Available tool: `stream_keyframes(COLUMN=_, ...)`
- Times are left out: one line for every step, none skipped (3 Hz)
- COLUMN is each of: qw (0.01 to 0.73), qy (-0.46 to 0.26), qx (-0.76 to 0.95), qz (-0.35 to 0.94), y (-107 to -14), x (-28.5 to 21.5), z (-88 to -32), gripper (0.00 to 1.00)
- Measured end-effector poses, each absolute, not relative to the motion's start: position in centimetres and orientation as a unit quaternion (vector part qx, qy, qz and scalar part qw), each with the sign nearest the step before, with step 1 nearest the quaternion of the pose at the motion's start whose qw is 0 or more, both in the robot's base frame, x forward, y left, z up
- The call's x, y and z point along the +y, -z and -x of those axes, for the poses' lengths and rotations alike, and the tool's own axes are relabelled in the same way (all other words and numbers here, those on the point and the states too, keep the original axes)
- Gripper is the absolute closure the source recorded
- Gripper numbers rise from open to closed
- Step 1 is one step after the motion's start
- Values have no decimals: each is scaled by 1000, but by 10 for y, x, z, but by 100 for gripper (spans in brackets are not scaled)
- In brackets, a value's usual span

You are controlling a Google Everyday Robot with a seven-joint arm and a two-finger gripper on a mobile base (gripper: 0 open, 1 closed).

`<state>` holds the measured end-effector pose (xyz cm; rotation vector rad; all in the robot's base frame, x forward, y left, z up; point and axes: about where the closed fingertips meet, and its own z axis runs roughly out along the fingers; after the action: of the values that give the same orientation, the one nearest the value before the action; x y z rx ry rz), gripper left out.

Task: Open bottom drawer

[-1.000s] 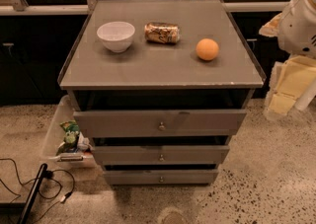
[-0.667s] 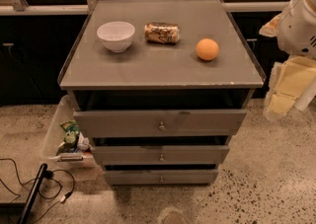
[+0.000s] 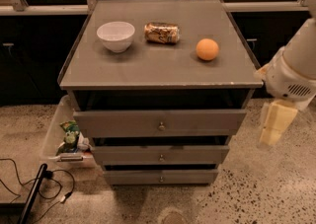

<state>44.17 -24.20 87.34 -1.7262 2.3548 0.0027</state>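
Bottom drawer [image 3: 133,176] at the very foot of the chest [image 3: 74,100], beneath the middle drawer [image 3: 123,155] and the top drawer [image 3: 113,122]. Long axis level, running left to right across the chest. Face turned outward from the chest toward the camera, small round knob [image 3: 161,178] at its centre. Appears shut, with only a thin dark gap above.

Claw [image 3: 274,123] off the chest's right side, about level with the top drawer, hanging down from the white arm [image 3: 291,72]. Well apart from the bottom drawer, touching nothing. Cannot tell how far open; nothing seen in its hold.

On the chest's surface [image 3: 158,72]: white bowl [image 3: 115,35] toward the left, crushed can [image 3: 161,33] lying on its side in the middle, orange [image 3: 207,49] toward the right.

Against the earlier frame: arm and claw lower beside the chest, down from the height of the surface to that of the top drawer. Bottom drawer in the same place, no further out. Bowl, can and orange unmoved.
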Motion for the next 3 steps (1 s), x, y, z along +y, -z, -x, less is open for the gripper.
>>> stream_keyframes(qw=101, qy=-17, qx=795, qz=598, y=-815, x=-252, z=-434, gripper=0)
stream_keyframes(qw=112, qy=-23, qx=774, qz=623, y=-761, x=-260, z=-426, gripper=0)
stream_keyframes(qw=107, qy=-20, qx=763, qz=637, y=-713, x=-264, z=-423, gripper=0)
